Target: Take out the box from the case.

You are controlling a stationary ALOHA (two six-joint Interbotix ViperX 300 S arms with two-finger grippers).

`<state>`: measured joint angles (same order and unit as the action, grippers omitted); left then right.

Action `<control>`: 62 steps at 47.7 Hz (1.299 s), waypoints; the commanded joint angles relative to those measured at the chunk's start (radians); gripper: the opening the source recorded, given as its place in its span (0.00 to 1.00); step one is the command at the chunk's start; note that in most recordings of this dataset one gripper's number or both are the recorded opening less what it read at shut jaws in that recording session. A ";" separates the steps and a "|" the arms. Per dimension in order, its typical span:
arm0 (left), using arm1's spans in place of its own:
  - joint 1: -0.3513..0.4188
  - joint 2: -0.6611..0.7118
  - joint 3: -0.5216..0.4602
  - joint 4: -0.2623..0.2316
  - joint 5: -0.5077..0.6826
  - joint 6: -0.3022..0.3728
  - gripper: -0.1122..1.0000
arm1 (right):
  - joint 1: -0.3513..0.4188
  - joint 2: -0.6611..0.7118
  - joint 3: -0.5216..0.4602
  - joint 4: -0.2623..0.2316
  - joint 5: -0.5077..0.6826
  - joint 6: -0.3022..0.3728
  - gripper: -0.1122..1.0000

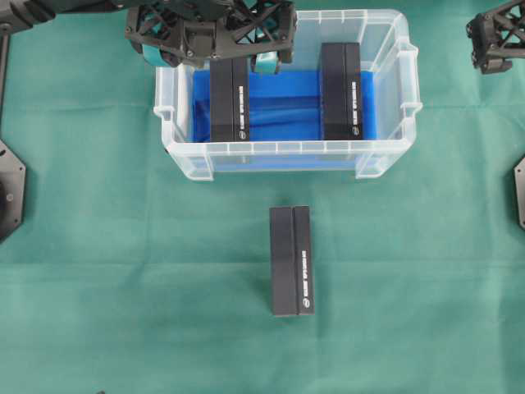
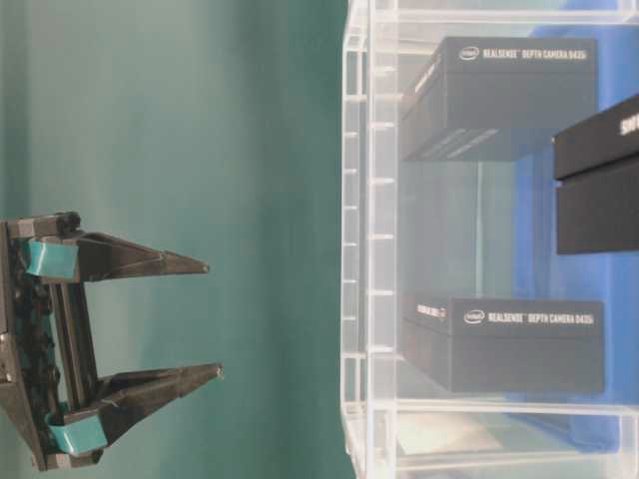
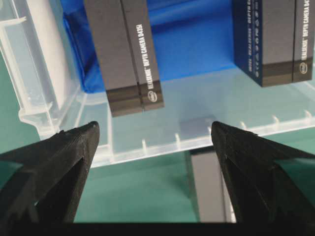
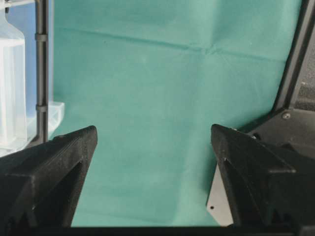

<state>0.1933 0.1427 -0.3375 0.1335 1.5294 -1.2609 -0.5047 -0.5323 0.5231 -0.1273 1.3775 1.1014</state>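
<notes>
Inside the case [image 1: 385, 152], two black boxes [image 1: 229, 98] [image 1: 340, 90] on blue lining [image 1: 283, 103].

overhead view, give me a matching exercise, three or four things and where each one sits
Things:
1. left tool
2. right tool
3. box on the cloth
4. case

Places:
A. far right edge, apart from the bin
B. over the left box inside the bin
C. top centre, two boxes inside
D. lying below the bin

Pairs: 1-B, 2-A, 3-D, 4-C
</notes>
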 commanded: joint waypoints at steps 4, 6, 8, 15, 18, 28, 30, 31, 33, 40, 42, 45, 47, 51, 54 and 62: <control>-0.002 -0.017 -0.023 0.003 0.002 0.002 0.93 | -0.003 -0.015 -0.005 -0.002 -0.003 0.000 0.92; -0.002 -0.018 -0.023 0.005 0.003 0.002 0.93 | -0.003 -0.017 -0.005 -0.002 -0.003 -0.002 0.92; -0.002 -0.018 -0.023 0.005 0.006 0.002 0.93 | -0.003 -0.020 -0.003 -0.002 -0.003 -0.002 0.92; 0.000 -0.018 -0.023 0.006 0.012 0.000 0.93 | -0.003 -0.026 0.000 -0.002 -0.003 0.000 0.92; 0.000 -0.017 -0.025 0.008 0.011 0.000 0.93 | -0.003 -0.026 0.000 -0.002 -0.003 0.000 0.92; 0.000 -0.017 -0.023 0.011 0.012 -0.002 0.93 | -0.003 -0.026 0.000 -0.002 -0.002 -0.002 0.92; 0.000 -0.017 -0.023 0.012 0.011 -0.002 0.93 | -0.003 -0.026 0.000 -0.002 -0.003 -0.002 0.92; 0.000 -0.017 -0.023 0.012 0.011 -0.002 0.93 | -0.003 -0.026 0.000 -0.002 -0.003 -0.002 0.92; 0.000 -0.018 -0.023 0.012 0.011 -0.002 0.93 | -0.003 -0.026 0.000 -0.002 -0.003 -0.002 0.92; 0.000 -0.017 -0.021 0.015 0.012 -0.002 0.93 | -0.003 -0.026 0.000 -0.002 -0.003 -0.002 0.92; 0.000 -0.017 -0.018 0.017 0.012 -0.002 0.93 | -0.003 -0.026 0.000 -0.002 -0.003 -0.002 0.92; 0.000 -0.017 -0.014 0.020 0.011 -0.002 0.93 | -0.003 -0.025 0.000 -0.002 -0.006 -0.002 0.92; 0.000 -0.017 -0.009 0.021 0.009 -0.002 0.93 | -0.003 -0.026 0.000 0.000 -0.008 -0.002 0.92; 0.000 -0.017 0.008 0.023 0.002 -0.003 0.93 | -0.003 -0.026 0.000 0.000 -0.011 -0.002 0.92; 0.005 -0.017 0.025 0.025 -0.006 -0.003 0.93 | -0.002 -0.026 0.000 0.000 -0.014 -0.002 0.92; 0.009 -0.017 0.075 0.028 -0.061 -0.012 0.93 | -0.003 -0.026 0.002 0.000 -0.015 -0.002 0.92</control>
<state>0.1979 0.1427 -0.2654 0.1534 1.4941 -1.2701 -0.5047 -0.5507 0.5323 -0.1273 1.3683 1.0999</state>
